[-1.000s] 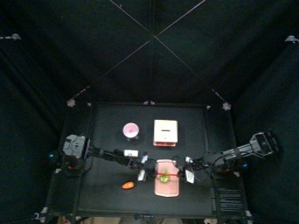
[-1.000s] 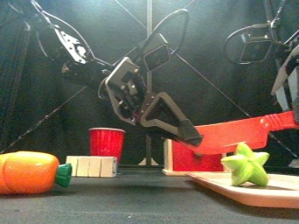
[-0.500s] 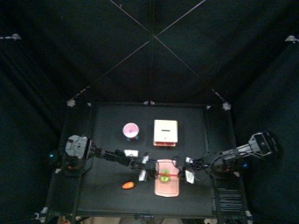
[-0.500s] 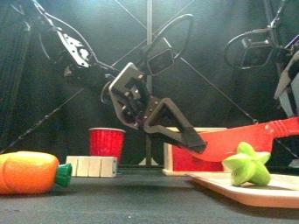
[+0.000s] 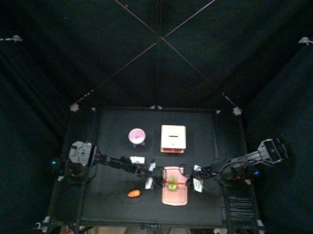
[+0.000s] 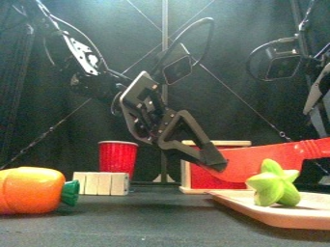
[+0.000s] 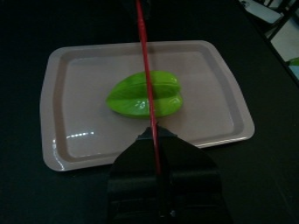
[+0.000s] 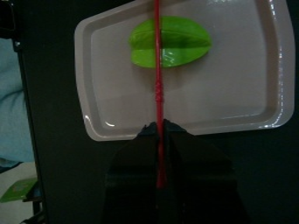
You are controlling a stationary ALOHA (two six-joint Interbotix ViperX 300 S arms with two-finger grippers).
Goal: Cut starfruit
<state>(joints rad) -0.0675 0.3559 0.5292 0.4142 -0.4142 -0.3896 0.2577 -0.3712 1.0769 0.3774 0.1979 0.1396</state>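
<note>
Green starfruit (image 7: 147, 94) flat on pink board (image 7: 70, 131), long axis across red blade (image 7: 142, 52).

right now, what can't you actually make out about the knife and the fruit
- Whether the knife touches the starfruit: both wrist views see the blade edge-on from above, and in the front view the fruit overlaps it.
- The knife's far end: cut off by the edge of each wrist view.
</note>
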